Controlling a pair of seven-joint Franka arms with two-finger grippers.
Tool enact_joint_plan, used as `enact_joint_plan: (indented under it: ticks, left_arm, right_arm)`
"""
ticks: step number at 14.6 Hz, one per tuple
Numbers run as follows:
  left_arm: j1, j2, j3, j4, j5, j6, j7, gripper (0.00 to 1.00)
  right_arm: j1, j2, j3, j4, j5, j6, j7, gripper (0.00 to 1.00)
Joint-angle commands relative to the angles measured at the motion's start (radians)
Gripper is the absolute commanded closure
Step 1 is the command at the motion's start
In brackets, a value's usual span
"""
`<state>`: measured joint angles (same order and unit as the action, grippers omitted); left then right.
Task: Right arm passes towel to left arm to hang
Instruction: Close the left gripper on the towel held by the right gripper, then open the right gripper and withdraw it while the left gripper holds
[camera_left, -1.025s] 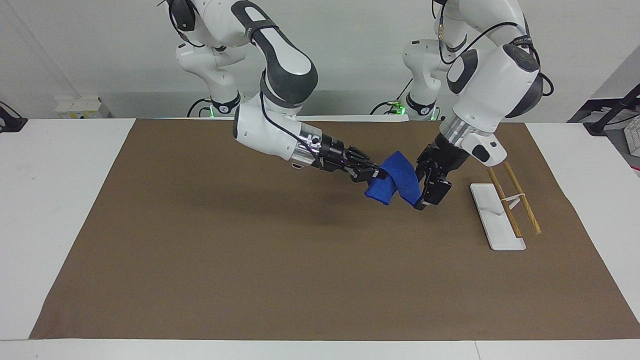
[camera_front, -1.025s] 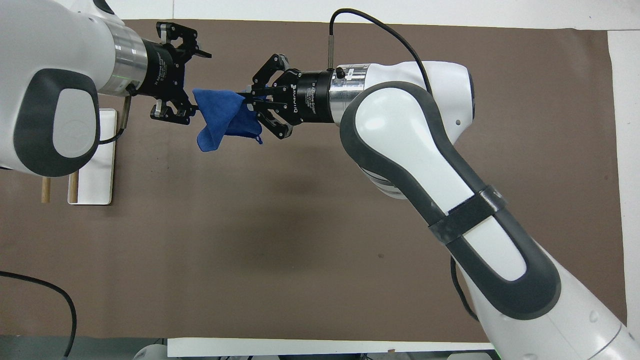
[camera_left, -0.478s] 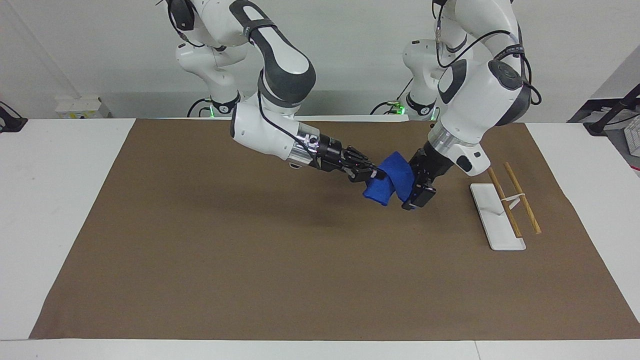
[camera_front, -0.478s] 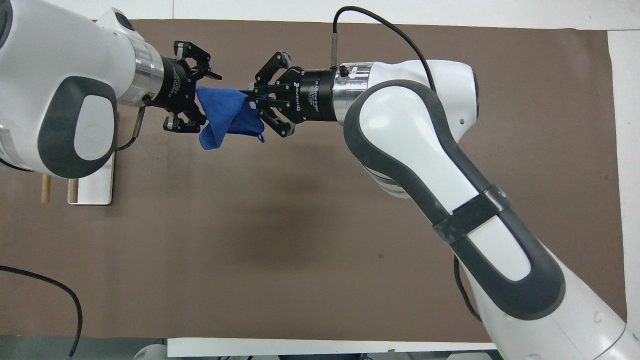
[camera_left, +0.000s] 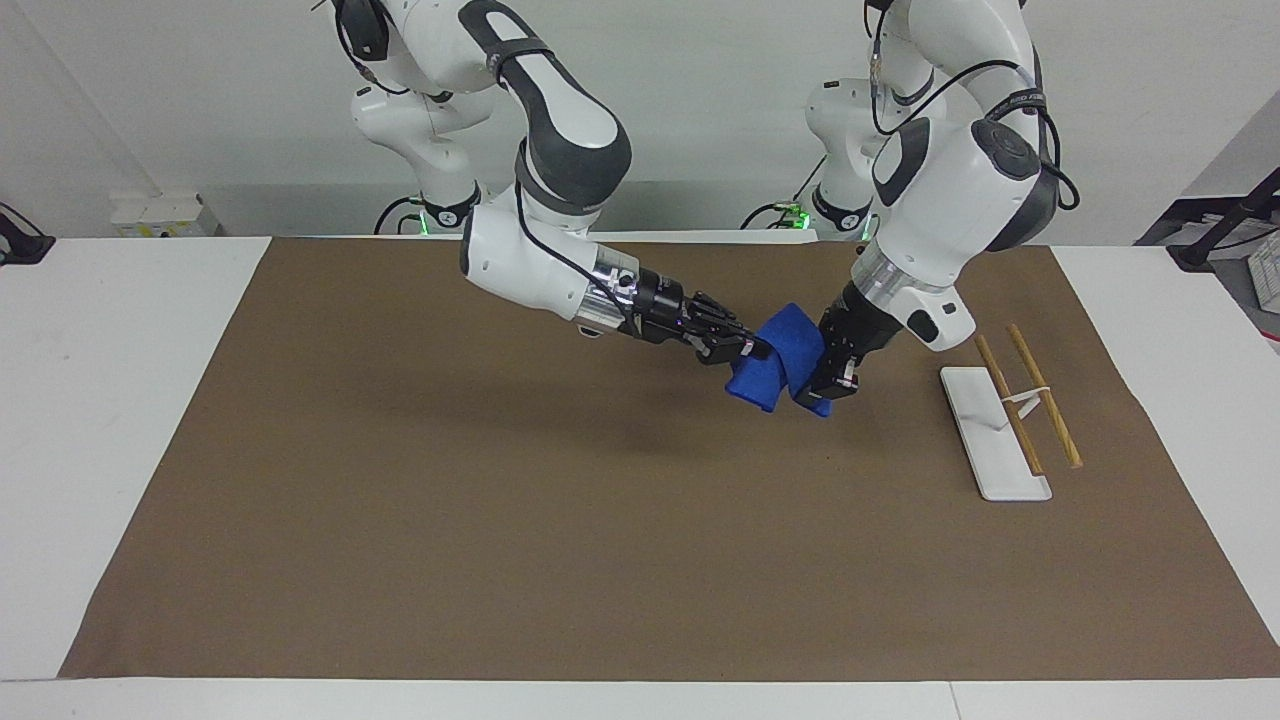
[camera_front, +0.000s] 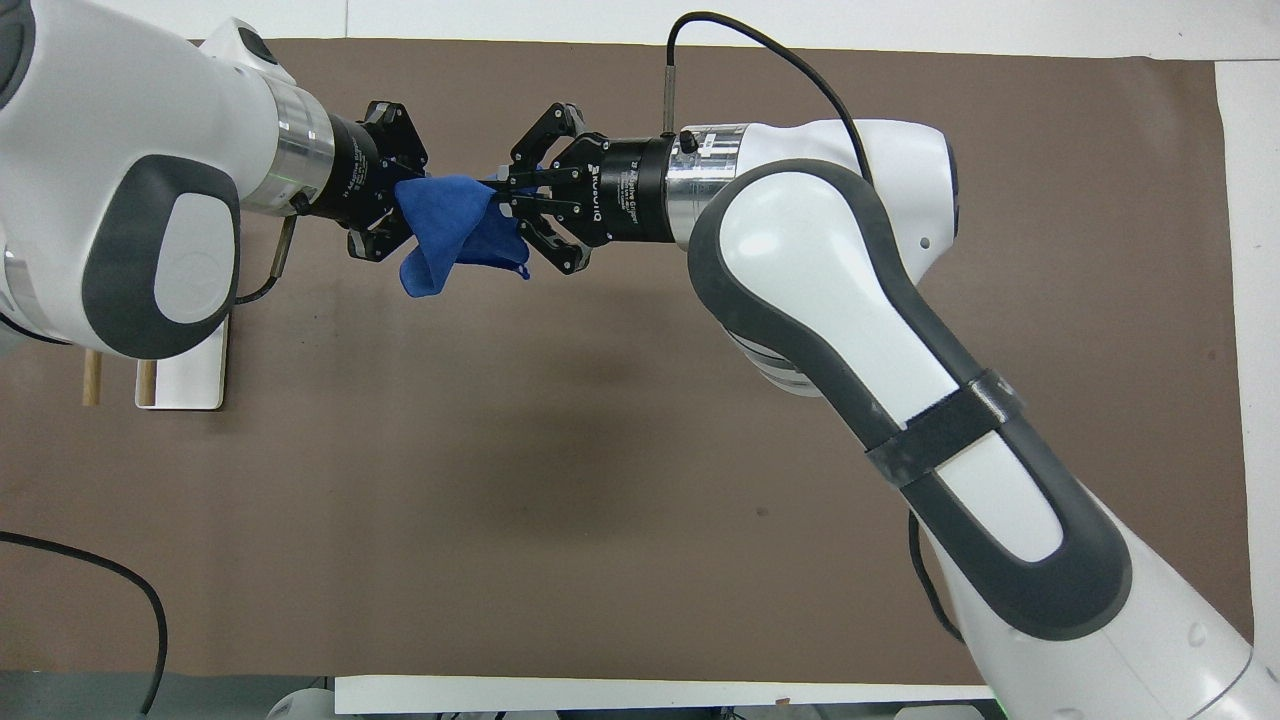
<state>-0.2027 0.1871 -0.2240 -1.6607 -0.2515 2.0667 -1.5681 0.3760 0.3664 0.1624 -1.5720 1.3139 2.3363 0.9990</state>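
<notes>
The bright blue towel (camera_left: 783, 362) (camera_front: 452, 228) hangs folded in the air over the brown mat, stretched between both grippers. My right gripper (camera_left: 757, 348) (camera_front: 497, 192), with its small blue light, is shut on the towel's end that faces the right arm. From the rack's end of the table, my left gripper (camera_left: 818, 392) (camera_front: 403, 208) is closing on the towel's other end. A loose fold droops below the two grips.
A rack with a white base (camera_left: 985, 432) (camera_front: 186, 372) and two wooden rods (camera_left: 1032, 402) (camera_front: 92, 380) stands toward the left arm's end of the table, beside the left gripper. The brown mat (camera_left: 500, 500) covers most of the white table.
My left gripper has slid onto the towel's end and is closing on it. The right gripper has stayed shut on the towel and has barely moved.
</notes>
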Motion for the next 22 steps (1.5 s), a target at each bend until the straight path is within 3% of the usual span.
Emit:
enact_joint_plan:
  ticks: [1, 4, 6, 7, 9, 10, 11, 13, 14, 18, 20, 22]
  left_arm:
    - [0.0, -0.008, 0.0, 0.004, -0.008, -0.02, 0.005, 1.0]
    - [0.005, -0.003, 0.002, 0.024, -0.005, -0.017, 0.029, 1.0]
    - [0.006, -0.003, 0.003, 0.033, 0.001, -0.019, 0.148, 1.0]
    - [0.006, -0.003, 0.006, 0.035, 0.001, -0.019, 0.201, 1.0]
    - [0.006, -0.005, 0.011, 0.036, 0.011, -0.014, 0.246, 1.0]
    - [0.008, -0.003, 0.011, 0.036, 0.03, -0.013, 0.279, 1.0]
    - [0.008, -0.003, 0.011, 0.036, 0.07, -0.007, 0.331, 1.0]
    - [0.011, -0.003, 0.011, 0.035, 0.103, -0.002, 0.4, 1.0]
    - [0.014, -0.003, 0.011, 0.035, 0.104, 0.0, 0.408, 1.0]
    - [0.017, -0.003, 0.017, 0.033, 0.119, 0.0, 0.474, 1.0]
    - [0.017, -0.003, 0.023, 0.03, 0.231, 0.009, 0.496, 1.0]
    - [0.019, -0.006, 0.026, 0.024, 0.284, 0.0, 0.487, 1.0]
  right_arm:
    - [-0.009, -0.023, 0.006, -0.025, 0.013, 0.008, -0.029, 0.98]
    - [-0.011, -0.023, 0.006, -0.025, 0.013, 0.008, -0.029, 0.88]
    - [-0.014, -0.021, 0.006, -0.023, 0.013, 0.005, -0.029, 0.65]
    - [-0.019, -0.021, 0.005, -0.02, 0.008, 0.0, -0.029, 0.6]
    - [-0.022, -0.02, 0.005, -0.017, 0.005, 0.0, -0.033, 0.29]
    - [-0.02, -0.02, 0.005, -0.016, 0.004, 0.004, -0.054, 0.07]
    - [-0.02, -0.02, 0.003, -0.016, 0.002, 0.003, -0.095, 0.0]
    - [-0.028, -0.018, -0.001, -0.016, -0.021, -0.006, -0.196, 0.0]
    - [-0.037, -0.017, -0.001, -0.016, -0.109, -0.012, -0.244, 0.0]
    - [-0.061, -0.011, -0.001, -0.022, -0.648, -0.037, -0.318, 0.0]
    - [-0.124, -0.012, -0.001, -0.02, -0.909, -0.106, -0.386, 0.0]
    - [-0.201, -0.012, -0.001, 0.004, -1.091, -0.216, -0.442, 0.0]
